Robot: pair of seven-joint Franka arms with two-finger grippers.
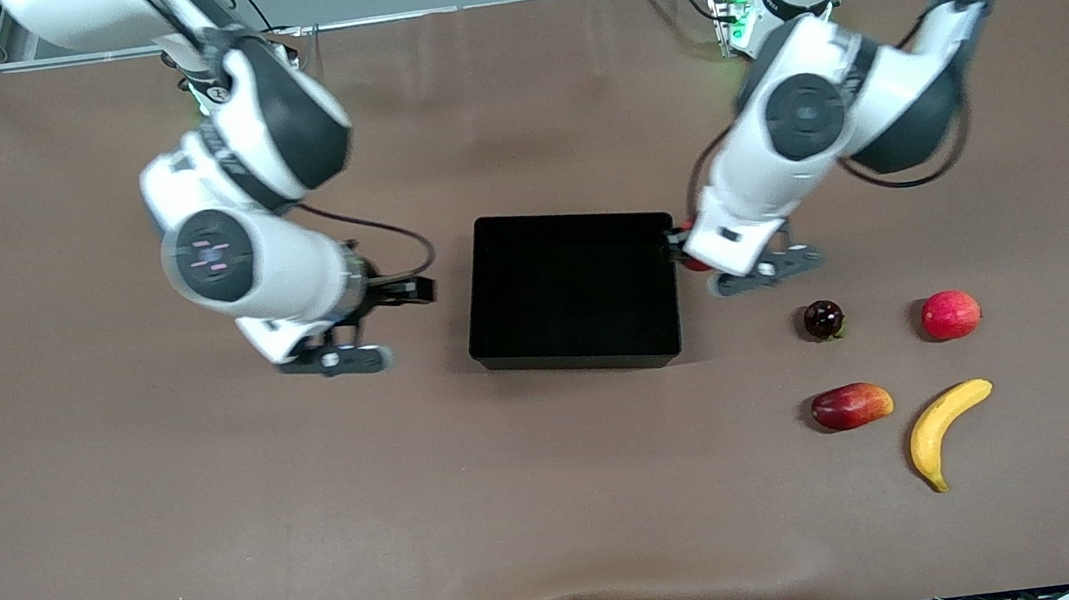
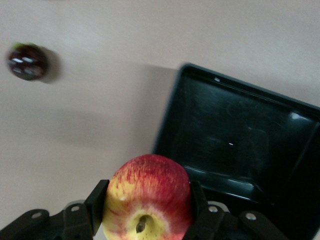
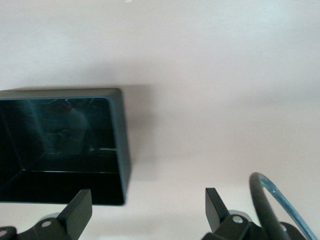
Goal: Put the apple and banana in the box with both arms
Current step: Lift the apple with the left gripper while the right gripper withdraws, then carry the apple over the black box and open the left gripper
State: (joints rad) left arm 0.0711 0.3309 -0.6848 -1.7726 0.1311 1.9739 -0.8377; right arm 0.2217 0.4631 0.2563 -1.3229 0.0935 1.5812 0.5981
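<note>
**Apple carried to the box; banana not yet picked**

The brown tabletop carries the shallow glossy black plastic box, empty. Beside its wall hangs the left pincer, pinching the small red, yellow-streaked apple. Next, I judge, it must shift over the box and release. The right pincer, spread and empty, hangs beside the box's other end. The curved yellow banana lies well apart from both.

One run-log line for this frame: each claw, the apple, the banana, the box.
left claw: shut on apple, at box edge | right claw: open, holds nothing, beside box | banana: on table | box: nothing inside
</note>
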